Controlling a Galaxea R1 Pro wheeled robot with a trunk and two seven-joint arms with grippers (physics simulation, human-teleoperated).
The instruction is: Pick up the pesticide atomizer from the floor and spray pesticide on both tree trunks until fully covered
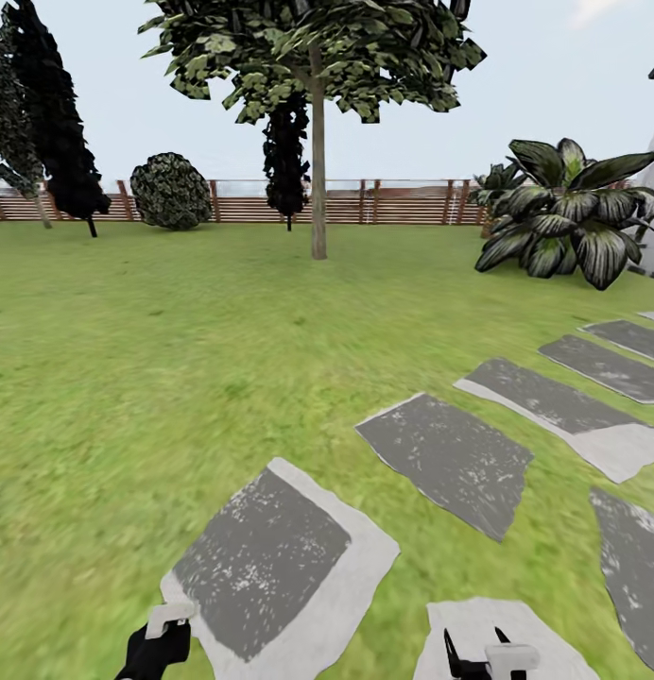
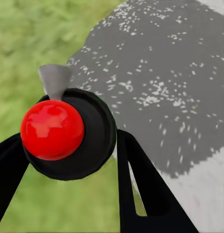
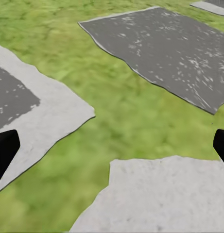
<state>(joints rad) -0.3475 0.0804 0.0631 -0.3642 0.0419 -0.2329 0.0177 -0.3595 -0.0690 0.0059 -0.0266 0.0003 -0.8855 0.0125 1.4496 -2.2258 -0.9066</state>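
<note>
A wide green lawn [image 1: 176,349] fills the head view, closed at the back by a reddish-brown slatted fence [image 1: 403,203] under a pale sky. One tree [image 1: 318,57] stands upper centre, its pale trunk [image 1: 318,189] rising bare from the grass into a blocky dark green canopy. Near-black thin trees [image 1: 53,113] occupy the upper left, a round dark bush [image 1: 171,192] sits against the fence, and a striped broad-leaf plant [image 1: 568,212] spreads at the upper right.

Grey speckled paving slabs [image 1: 261,557] with pale edges run from the bottom centre toward the right edge of the frame.

At the bottom left of the head view the left pincer [image 1: 157,647] pokes into the picture; the right pincer [image 1: 478,661] shows at the bottom centre-right, over a pale slab.

In the left wrist view the pesticide bottle [image 2: 68,133] sits between the left pincer's black fingers [image 2: 141,189], its round red top [image 2: 52,129] facing the camera and a small grey nozzle [image 2: 54,80] sticking out beyond it. The fingers are clamped against the bottle's black body on both sides, held above grass and a slab.

In the right wrist view the right pincer's fingertips [image 3: 5,150] stand wide apart at the two edges of the frame, holding nothing, above grass and slabs.
</note>
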